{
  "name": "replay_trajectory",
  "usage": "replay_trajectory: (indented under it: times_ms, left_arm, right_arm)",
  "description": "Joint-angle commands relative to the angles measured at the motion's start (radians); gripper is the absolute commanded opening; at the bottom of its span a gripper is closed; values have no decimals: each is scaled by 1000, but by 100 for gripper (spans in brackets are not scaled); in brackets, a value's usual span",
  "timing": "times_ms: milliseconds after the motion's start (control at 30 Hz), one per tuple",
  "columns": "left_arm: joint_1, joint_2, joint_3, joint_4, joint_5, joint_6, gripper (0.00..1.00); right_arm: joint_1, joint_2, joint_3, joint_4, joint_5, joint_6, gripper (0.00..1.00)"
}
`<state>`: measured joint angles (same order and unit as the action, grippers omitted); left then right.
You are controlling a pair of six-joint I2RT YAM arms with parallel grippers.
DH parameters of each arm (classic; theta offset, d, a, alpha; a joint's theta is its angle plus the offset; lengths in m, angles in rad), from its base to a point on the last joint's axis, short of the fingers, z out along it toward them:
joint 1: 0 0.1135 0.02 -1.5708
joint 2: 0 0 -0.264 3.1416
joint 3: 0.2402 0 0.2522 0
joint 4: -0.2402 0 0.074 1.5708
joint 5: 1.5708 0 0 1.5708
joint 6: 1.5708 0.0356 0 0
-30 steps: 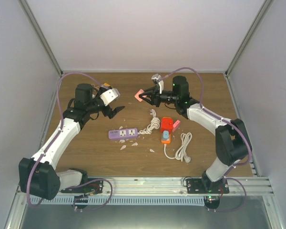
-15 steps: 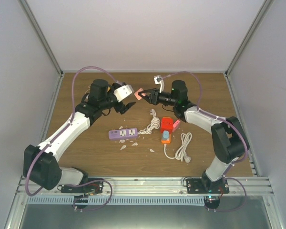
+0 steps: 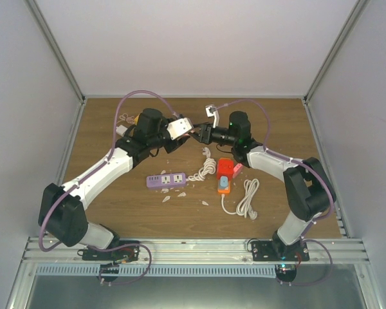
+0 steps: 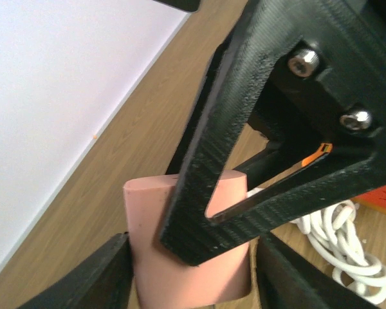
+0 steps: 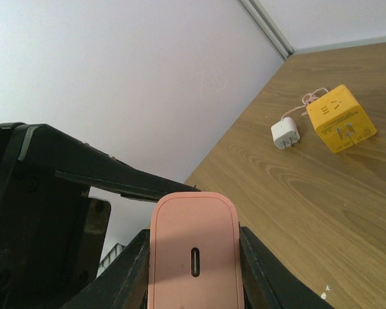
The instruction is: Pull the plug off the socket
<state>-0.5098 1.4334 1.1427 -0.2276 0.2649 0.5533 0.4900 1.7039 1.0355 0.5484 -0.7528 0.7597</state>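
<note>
Right now your R gripper (image 5: pixel 193 241) is clamped on the pink plug (image 5: pixel 194 270), upper centre of top view, up off the wood table (image 3: pixel 116 212); L gripper (image 4: pixel 192 273) jaws apart, straddling same plug, contact unclear.

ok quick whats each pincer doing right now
Left pincer: fingers either side of the pink adapter; whether it is clamped cannot be told.
Right pincer: closed, holding the pink adapter.
</note>
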Motion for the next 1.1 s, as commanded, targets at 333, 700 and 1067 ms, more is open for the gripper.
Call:
replay_trajectory:
  times_ms: [333, 700, 1067]
  left_arm:
    - [-19, 28, 30, 50, -63, 2, 55]
    - [-19, 27, 27, 52, -65, -3, 40]
    - [38, 12, -13, -6, -7, -5, 30]
  right_arm:
    - [26, 14, -6, 84, -12, 65, 11]
    - [28, 17, -15, 90, -8, 65, 15]
    - [-15, -2, 1, 17, -3, -61, 71]
